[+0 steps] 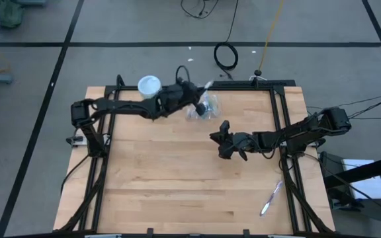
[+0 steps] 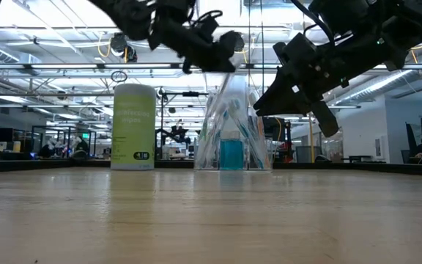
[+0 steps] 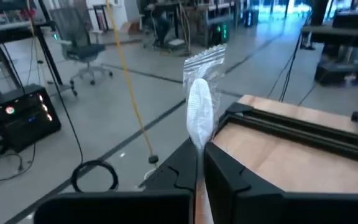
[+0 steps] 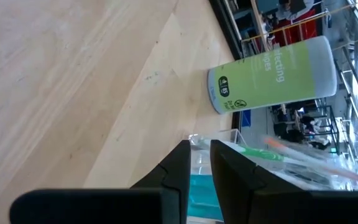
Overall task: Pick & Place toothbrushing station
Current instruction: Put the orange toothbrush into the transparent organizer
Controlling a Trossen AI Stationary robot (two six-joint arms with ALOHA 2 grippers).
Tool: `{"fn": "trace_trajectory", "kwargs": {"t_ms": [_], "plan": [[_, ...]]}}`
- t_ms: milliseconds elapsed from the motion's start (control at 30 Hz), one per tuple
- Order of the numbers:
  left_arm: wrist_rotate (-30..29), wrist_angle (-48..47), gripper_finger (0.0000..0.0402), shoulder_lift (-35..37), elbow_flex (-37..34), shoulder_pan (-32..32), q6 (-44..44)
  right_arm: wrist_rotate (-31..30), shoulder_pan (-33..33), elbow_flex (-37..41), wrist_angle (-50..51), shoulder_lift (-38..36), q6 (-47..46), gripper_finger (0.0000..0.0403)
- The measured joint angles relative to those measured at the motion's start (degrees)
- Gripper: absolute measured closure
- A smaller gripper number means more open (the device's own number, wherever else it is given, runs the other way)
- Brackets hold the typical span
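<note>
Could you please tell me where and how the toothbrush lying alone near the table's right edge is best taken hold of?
Probably at the middle of the loose toothbrush, coming from straight above. It lies flat and slanted on the table, long and slim, so the fingers should close across its narrow width, turned crosswise to its length. The right hand is the nearer one.

We see a green wipes canister (image 1: 149, 85) standing upright at the upper left of the wooden counter (image 1: 170, 178). A coiled black cable (image 1: 226, 56) lies on the floor above it.
</note>
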State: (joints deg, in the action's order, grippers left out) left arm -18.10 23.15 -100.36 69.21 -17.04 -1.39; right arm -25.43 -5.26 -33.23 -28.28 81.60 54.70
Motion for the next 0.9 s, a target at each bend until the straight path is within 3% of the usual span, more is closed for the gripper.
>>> {"fn": "trace_trajectory", "kwargs": {"t_ms": [200,400,667,900], "plan": [[-4.83,22.28,0.0396,-0.25,-12.25,-0.16,-0.04,0.01,0.14,0.02,-0.04,0.02,0.07,0.0348],[-4.86,36.53,0.0386,-0.31,-20.64,-0.04,-5.26,0.10,1.07,0.02,-0.20,0.02,0.20,0.0348],[-2.90,39.13,0.0385,-1.19,-21.90,-0.11,-7.89,0.15,1.46,0.02,-0.14,0.02,-2.97,0.0348],[-2.84,44.53,0.0395,-6.28,-21.88,-0.95,-6.11,0.15,1.46,0.02,-0.14,0.02,-2.99,0.0348]]}}
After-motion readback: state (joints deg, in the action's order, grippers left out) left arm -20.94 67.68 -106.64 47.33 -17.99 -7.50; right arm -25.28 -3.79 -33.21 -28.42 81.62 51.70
